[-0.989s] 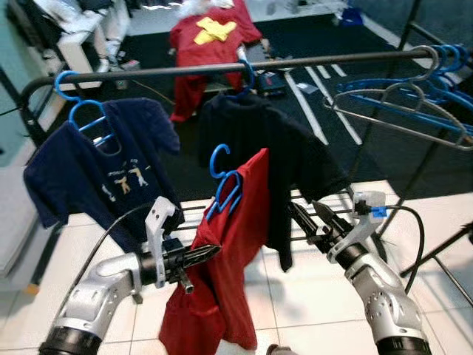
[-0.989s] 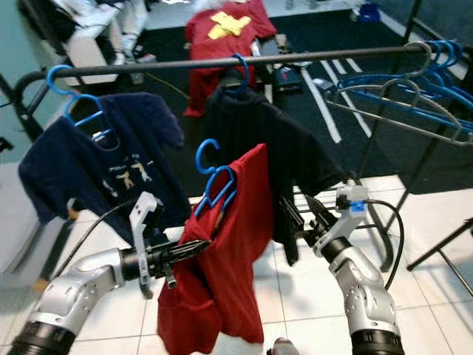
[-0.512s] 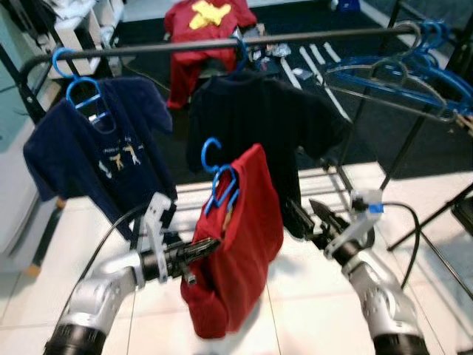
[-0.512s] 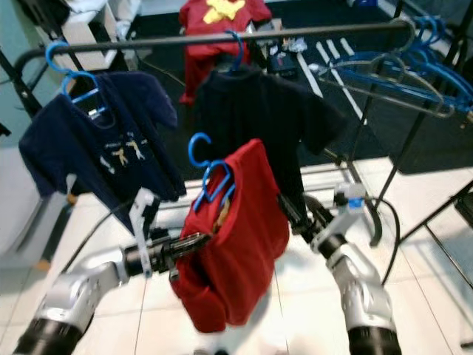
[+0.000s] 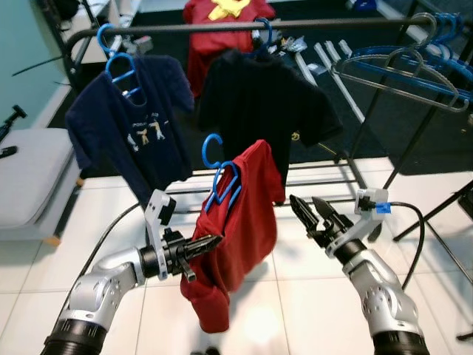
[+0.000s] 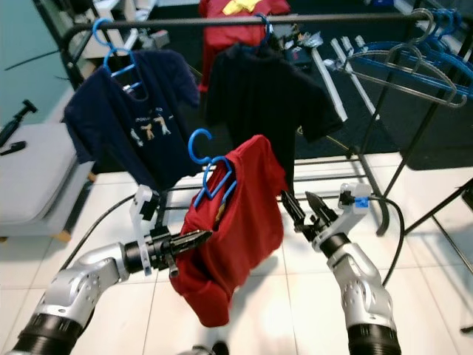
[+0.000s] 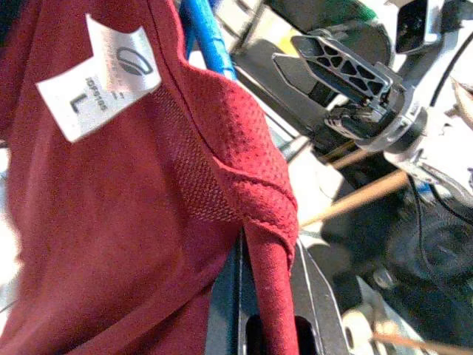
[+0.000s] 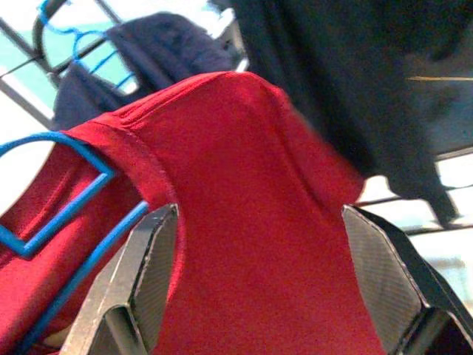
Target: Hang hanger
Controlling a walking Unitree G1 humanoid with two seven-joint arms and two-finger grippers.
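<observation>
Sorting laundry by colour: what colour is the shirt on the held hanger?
Red shirt, on a blue plastic hanger; clearest in the left eye view.

white tag [image 7: 98,72] | reads "L" | sewn on red shirt [image 7: 111,244]

Most of the blue hanger [image 5: 222,185] was covered by the red shirt [image 5: 240,222]. The small words on the shirt's white tag [image 7: 100,74] could not be read. The rail [image 5: 295,24] was cut off at the right edge.

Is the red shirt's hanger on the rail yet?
No. The blue hanger hangs below the rail, its hook free, held by the left gripper.
</observation>
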